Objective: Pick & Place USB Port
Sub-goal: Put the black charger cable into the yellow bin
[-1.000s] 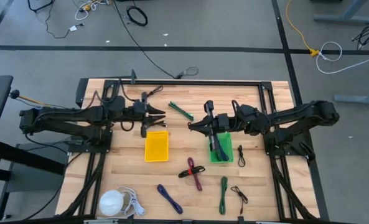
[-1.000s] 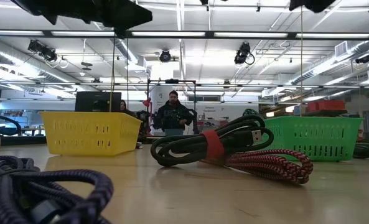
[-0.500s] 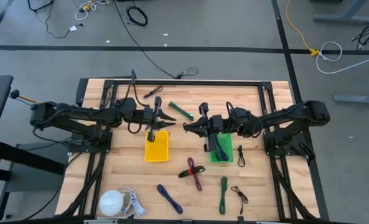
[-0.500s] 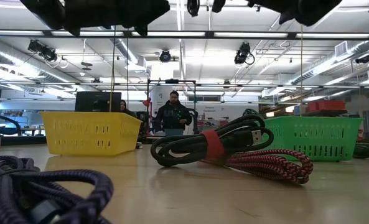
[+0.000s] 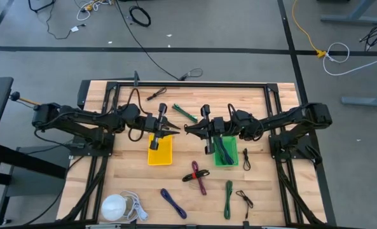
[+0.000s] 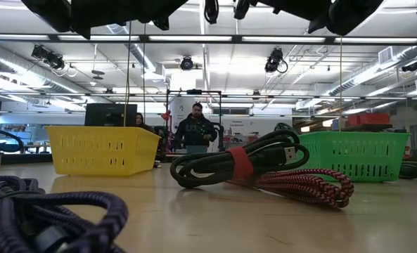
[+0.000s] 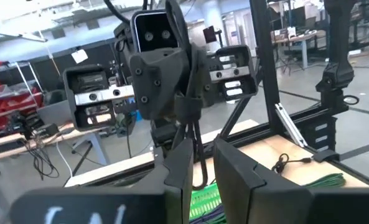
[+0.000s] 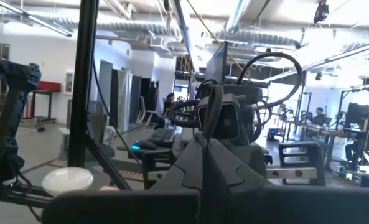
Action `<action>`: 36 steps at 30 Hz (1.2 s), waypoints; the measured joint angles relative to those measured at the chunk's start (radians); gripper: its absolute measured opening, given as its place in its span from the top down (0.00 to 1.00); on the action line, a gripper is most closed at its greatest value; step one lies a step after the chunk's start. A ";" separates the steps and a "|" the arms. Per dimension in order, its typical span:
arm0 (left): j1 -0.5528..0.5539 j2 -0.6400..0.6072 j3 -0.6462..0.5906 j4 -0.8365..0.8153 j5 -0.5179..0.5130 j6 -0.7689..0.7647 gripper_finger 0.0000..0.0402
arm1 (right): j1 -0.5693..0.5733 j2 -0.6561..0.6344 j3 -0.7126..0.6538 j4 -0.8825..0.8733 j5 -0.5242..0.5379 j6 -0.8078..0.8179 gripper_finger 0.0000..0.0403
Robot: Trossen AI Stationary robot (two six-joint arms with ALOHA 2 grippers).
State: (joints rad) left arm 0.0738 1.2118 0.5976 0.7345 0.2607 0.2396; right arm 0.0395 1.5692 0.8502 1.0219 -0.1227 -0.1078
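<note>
From my remote station I see two arms, both matte black, built of slim jointed links. Black cables loop along the left arm [image 5: 80,119] and the right arm [image 5: 290,121]. The left hand [image 5: 173,128] ends in two flat, dark, angular fingers [image 7: 183,168]. In the left wrist view, the right hand [image 5: 188,130] shows a boxy black wrist housing with a dark rectangular window and moulded, faceted panels. The right wrist view shows a thick black cable arching over the left arm's wrist housing.
</note>
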 joint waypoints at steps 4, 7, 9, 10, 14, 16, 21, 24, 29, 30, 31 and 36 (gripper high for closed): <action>-0.006 0.000 0.000 0.001 -0.019 0.008 0.77 | -0.002 0.032 0.021 -0.006 -0.001 0.003 1.00; -0.006 0.000 0.000 0.000 -0.043 0.006 0.70 | -0.008 0.052 0.035 -0.007 -0.018 0.019 1.00; -0.006 0.000 0.000 0.001 -0.056 0.007 0.65 | -0.013 0.062 0.046 -0.007 -0.032 0.022 1.00; -0.006 0.000 0.000 0.000 -0.059 0.007 0.63 | -0.013 0.065 0.051 -0.007 -0.032 0.022 1.00; -0.006 0.000 0.000 0.001 -0.058 0.003 0.55 | -0.018 0.065 0.070 -0.007 -0.039 0.020 1.00; -0.006 0.000 0.000 0.008 -0.057 0.001 0.53 | -0.021 0.065 0.077 -0.010 -0.055 0.020 1.00; -0.012 0.000 0.000 0.015 -0.055 0.002 0.50 | -0.021 0.065 0.084 -0.038 -0.053 0.014 1.00; -0.011 0.000 0.000 0.022 -0.055 0.004 0.50 | -0.021 0.065 0.084 -0.034 -0.053 0.011 1.00; -0.011 0.000 0.000 0.041 -0.058 0.002 0.51 | -0.021 0.065 0.084 -0.035 -0.051 -0.002 1.00; -0.011 0.000 0.000 0.050 -0.058 0.000 0.51 | -0.021 0.065 0.084 -0.037 -0.051 -0.004 1.00; -0.011 0.000 0.000 0.058 -0.058 -0.004 0.51 | -0.021 0.065 0.084 -0.037 -0.052 -0.004 1.00; -0.012 0.009 0.000 0.075 -0.058 -0.012 0.51 | -0.021 0.065 0.084 -0.043 -0.053 -0.005 1.00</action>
State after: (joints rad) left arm 0.0620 1.2212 0.5976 0.8098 0.2031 0.2273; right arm 0.0181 1.6337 0.9340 0.9785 -0.1757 -0.1127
